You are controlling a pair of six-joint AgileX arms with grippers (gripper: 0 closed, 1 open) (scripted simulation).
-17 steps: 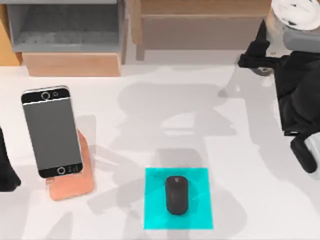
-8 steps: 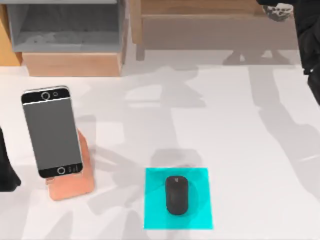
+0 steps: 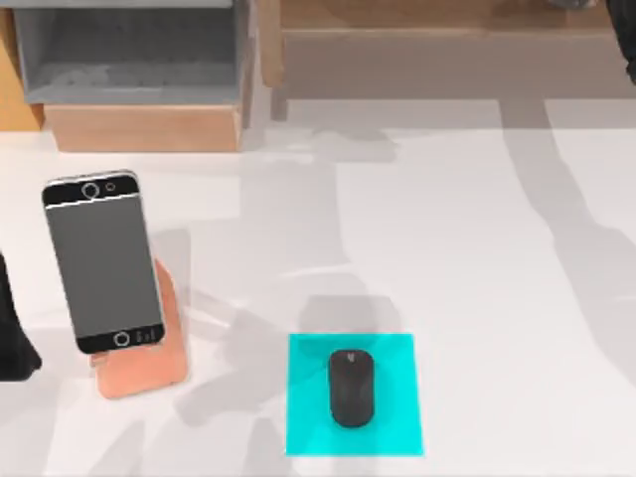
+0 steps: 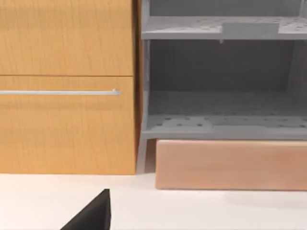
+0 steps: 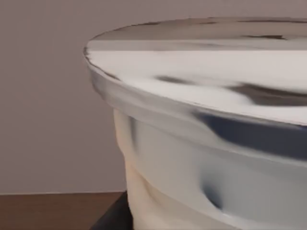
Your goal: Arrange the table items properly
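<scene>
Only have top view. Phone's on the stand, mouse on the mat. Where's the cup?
Observer: In the right wrist view the cup sits close in front of the camera, lid on. It looks held by the right gripper, whose dark edge is against the cup's lower side.
Operator: Over the table?
Observer: Can't confirm. Behind it is a plain wall, with a dark wooden surface low down and no white tabletop.
Operator: Left wrist view?
Observer: The left arm is parked at the table's left edge. Its camera faces the shelf unit: a wooden drawer front with a metal handle, beside grey open shelves.
</scene>
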